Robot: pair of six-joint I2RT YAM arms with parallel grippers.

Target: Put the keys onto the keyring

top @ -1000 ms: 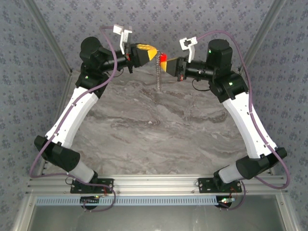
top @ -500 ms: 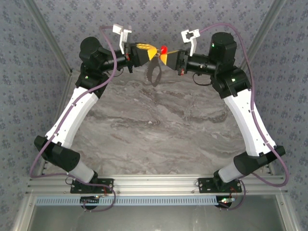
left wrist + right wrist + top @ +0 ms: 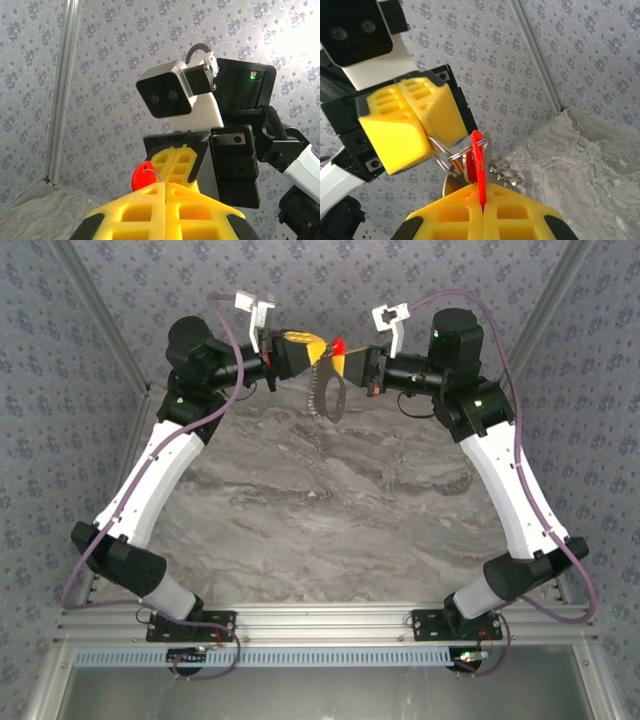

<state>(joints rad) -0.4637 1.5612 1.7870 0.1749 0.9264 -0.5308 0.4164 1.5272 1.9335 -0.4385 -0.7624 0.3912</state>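
Keys point(image 3: 478, 165): tiny red tab w/ a silvery bit, pinched edge-on betw. the yellow fingers of your R gripper point(image 3: 481, 194). Its jaws are fully closed on it, and part of the tab sticks out past the tips.

Just beyond, your L gripper point(image 3: 426, 142) faces it tip to tip, also clamped tight. Thin wire loops of the keyring point(image 3: 441, 150) come out from betw. its fingertips and reach across to the red tab, touching it. You can't tell whether the tab is threaded onto the wire or only lying against it. A short twisted chain point(image 3: 501, 172) shows just right of the tab.

From the L wrist view, the red tab sits just above your L fingertips w/ a thin wire curl beside it. The R gripper's yellow fingers are right behind.

From overhead, both grippers meet in mid-air at the far side of the workspace, close to the patterned back wall point(image 3: 330, 275) and raised above the marbled table point(image 3: 320, 520). A larger grey loop of the keyring hangs below the meeting point, w/ the chain alongside it.
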